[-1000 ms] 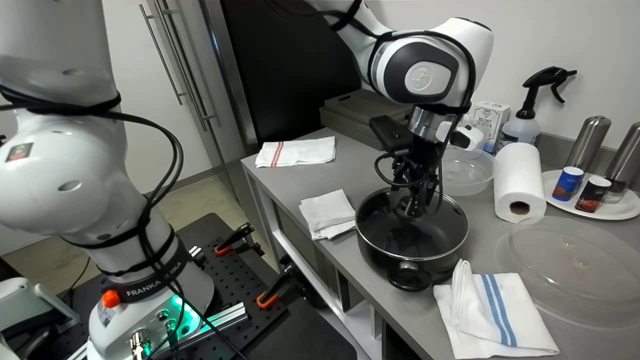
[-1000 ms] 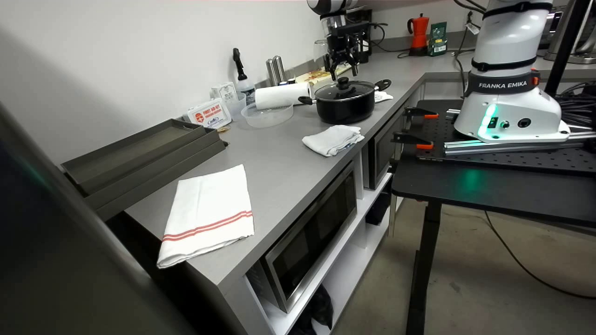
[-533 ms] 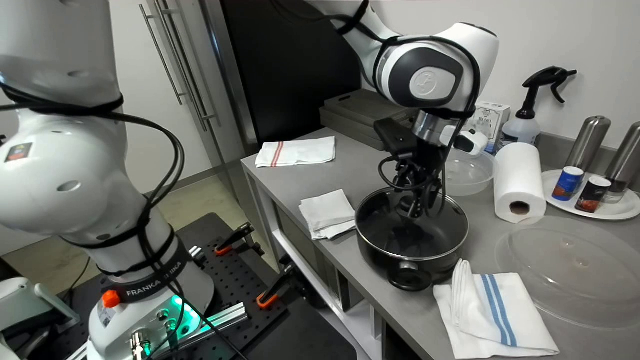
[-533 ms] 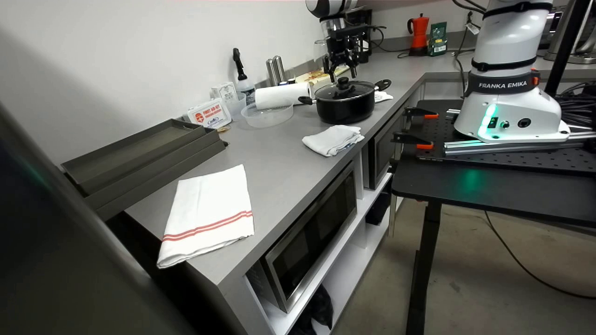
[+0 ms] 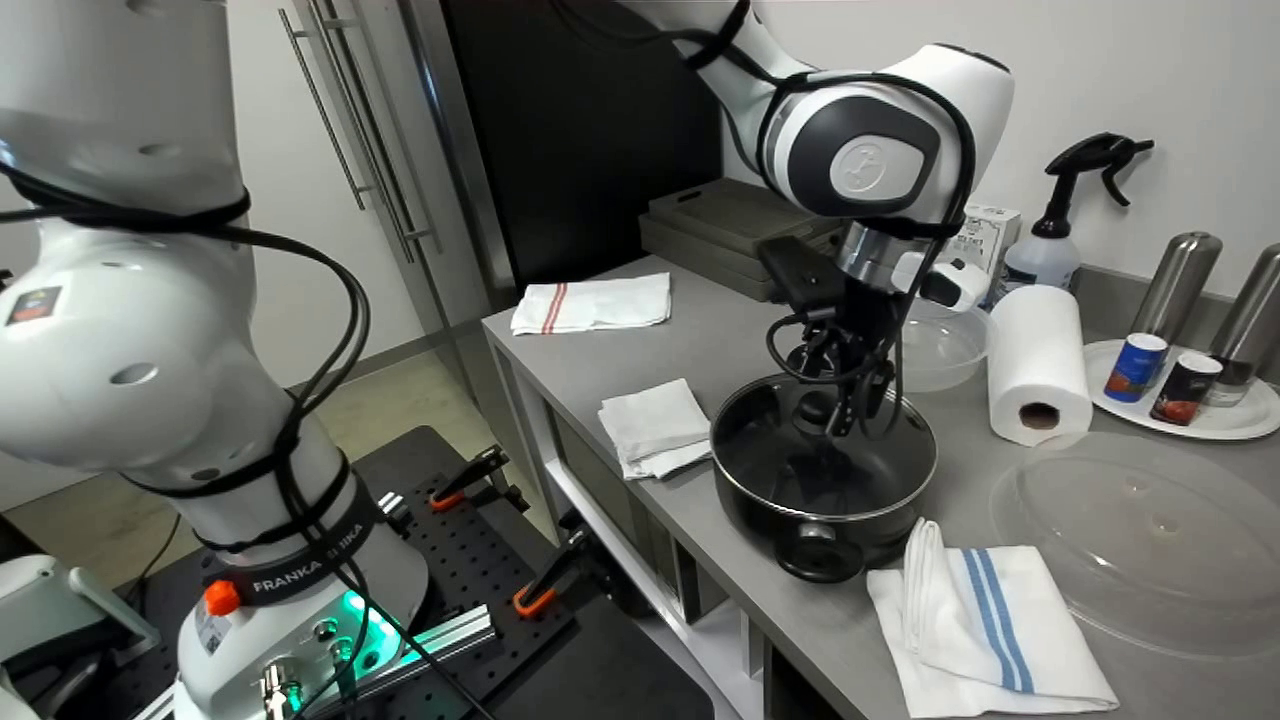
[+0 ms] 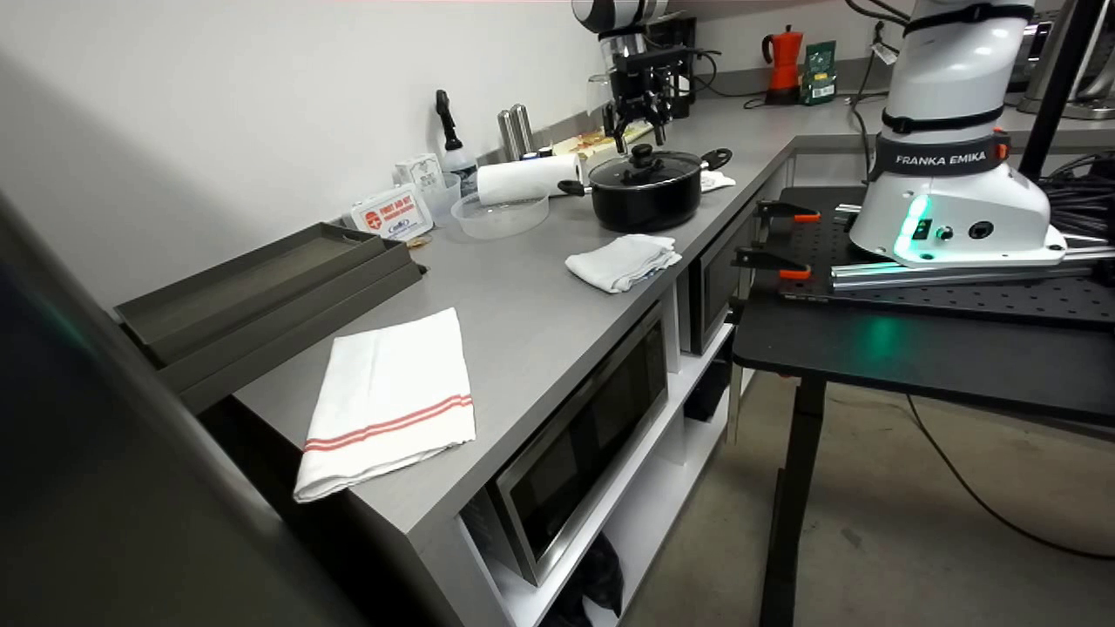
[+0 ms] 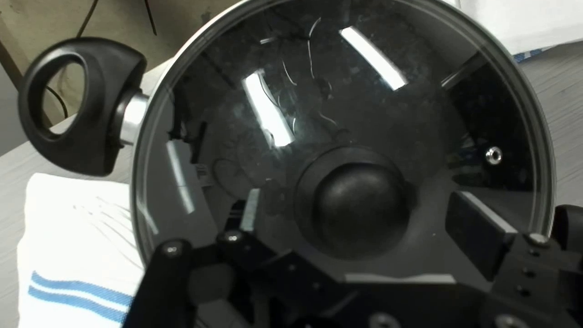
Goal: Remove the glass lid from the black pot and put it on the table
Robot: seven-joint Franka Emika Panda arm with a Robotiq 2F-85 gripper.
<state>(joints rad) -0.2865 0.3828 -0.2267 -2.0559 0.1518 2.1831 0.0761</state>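
Observation:
The glass lid (image 5: 785, 475) lies on the black pot (image 5: 745, 520); in an exterior view the lid (image 6: 675, 165) sits level on the pot (image 6: 649, 207). In the wrist view the lid (image 7: 410, 114) fills the middle, with its round black knob (image 7: 360, 200) between the finger pads. My gripper (image 7: 364, 214) is open and empty, one finger on each side of the knob, apart from it. In both exterior views the gripper (image 5: 856, 410) (image 6: 640, 138) hangs just above the lid. The pot stands on the grey table (image 6: 523, 305), near its front edge.
A blue-striped towel (image 5: 990, 620) and a folded white cloth (image 5: 655, 425) lie beside the pot. A large clear disc (image 5: 1150, 545), a paper roll (image 5: 1040, 365) and a clear bowl (image 5: 940, 345) are nearby. A red-striped towel (image 6: 388, 392) and grey trays (image 6: 270, 296) are farther along.
The gripper has shifted slightly, to the right and a little lower in an exterior view. Its fingers stay open. The lid and the pot have not moved.

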